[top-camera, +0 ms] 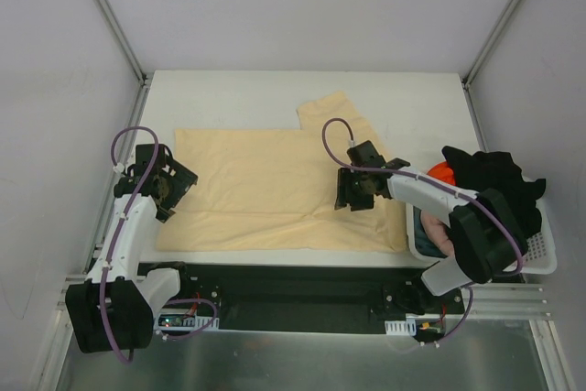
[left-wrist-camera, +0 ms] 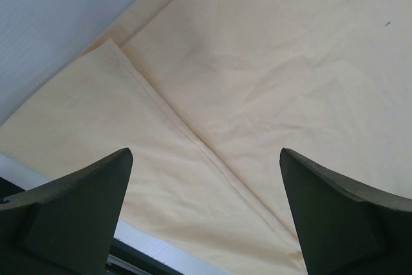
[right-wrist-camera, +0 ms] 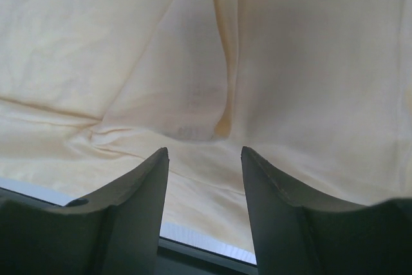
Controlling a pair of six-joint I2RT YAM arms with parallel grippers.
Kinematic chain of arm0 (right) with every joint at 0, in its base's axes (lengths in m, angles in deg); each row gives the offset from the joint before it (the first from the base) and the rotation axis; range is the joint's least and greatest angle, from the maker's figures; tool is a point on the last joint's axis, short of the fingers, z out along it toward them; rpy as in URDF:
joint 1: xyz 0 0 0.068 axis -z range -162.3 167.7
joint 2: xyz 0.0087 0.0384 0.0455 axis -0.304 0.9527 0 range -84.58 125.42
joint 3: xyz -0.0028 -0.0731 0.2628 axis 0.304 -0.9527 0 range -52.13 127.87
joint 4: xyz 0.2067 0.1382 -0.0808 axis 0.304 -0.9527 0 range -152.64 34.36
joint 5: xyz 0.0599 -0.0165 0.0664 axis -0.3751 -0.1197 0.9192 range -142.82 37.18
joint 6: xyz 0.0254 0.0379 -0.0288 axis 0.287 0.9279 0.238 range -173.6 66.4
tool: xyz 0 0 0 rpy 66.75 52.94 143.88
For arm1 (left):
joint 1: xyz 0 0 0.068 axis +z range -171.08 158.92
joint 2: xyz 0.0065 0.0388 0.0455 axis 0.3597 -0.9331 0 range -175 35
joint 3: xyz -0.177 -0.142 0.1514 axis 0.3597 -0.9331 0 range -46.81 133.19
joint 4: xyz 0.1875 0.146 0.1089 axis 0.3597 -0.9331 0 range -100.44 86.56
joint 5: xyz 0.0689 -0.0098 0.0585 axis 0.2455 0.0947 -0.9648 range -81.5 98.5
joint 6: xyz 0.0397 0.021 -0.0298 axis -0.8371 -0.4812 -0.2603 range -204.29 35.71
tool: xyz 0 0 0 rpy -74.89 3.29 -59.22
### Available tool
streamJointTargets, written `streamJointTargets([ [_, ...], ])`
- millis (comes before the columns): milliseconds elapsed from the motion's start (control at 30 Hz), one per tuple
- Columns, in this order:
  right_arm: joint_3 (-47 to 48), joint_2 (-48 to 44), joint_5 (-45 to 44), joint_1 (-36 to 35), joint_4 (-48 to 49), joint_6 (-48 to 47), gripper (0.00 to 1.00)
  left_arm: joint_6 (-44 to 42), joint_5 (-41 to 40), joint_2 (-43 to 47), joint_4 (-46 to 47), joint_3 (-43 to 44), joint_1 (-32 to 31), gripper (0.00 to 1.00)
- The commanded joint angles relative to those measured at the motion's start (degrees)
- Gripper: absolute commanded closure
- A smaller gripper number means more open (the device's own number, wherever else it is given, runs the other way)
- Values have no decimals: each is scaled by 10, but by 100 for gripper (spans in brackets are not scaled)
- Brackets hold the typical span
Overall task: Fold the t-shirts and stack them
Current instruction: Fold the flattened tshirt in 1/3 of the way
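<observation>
peach t-shirt [top-camera: 265,190] lies spread flat

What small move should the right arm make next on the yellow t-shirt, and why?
Probably close the right gripper on the raised fold of the pale yellow t-shirt. Its jaws stand half apart just at that ridge, while the left gripper hangs wide open over a hemmed edge.

Bright, even, diffuse light from above; shadows soft.
Top view is sharp, with white walls near washed out and straight frame rails bending slightly toward the edges. In the wrist views the peach-yellow t-shirt [left-wrist-camera: 270,75] is well lit: the seam is crisp on the left, while the right view is hazier, with a soft grey shadow beside a cloth fold. The left fingers [left-wrist-camera: 71,217] and right fingers [right-wrist-camera: 129,217] are close to the lens, dark and blurred.
</observation>
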State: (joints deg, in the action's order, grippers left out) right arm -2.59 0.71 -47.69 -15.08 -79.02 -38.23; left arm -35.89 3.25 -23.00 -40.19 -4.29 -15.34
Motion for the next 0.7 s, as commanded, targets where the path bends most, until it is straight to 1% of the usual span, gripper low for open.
streamJointTargets([
  [0,35,27,-18,-3,10,16,51,-2,-25,-5,-12,8,5,1],
  [67,37,36,-21,-3,10,16,57,-2,-26,-6,-13,9,4,1],
  [100,39,39,-20,-4,14,14,64,-2,-27,-9,-12,9,4,1],
  [167,40,43,-7,-3,20,11,71,-2,-27,-11,-12,10,3,1],
  [200,40,44,-2,-4,28,11,77,-3,-28,-11,-12,11,3,1],
  [267,40,45,8,-4,36,10,81,-2,-30,-10,-12,12,3,1],
  [300,40,45,12,-4,45,8,89,-2,-30,-9,-13,12,4,1],
  [333,40,44,15,-5,51,8,90,-2,-31,-10,-12,12,3,1],
  [367,42,44,23,-6,55,7,95,-3,-32,-7,-12,12,3,1],
  [500,63,57,27,-9,69,-7,99,-3,-32,-6,-12,12,3,1],
  [667,86,72,31,-18,64,-10,99,-6,-31,-5,-13,12,3,1],
])
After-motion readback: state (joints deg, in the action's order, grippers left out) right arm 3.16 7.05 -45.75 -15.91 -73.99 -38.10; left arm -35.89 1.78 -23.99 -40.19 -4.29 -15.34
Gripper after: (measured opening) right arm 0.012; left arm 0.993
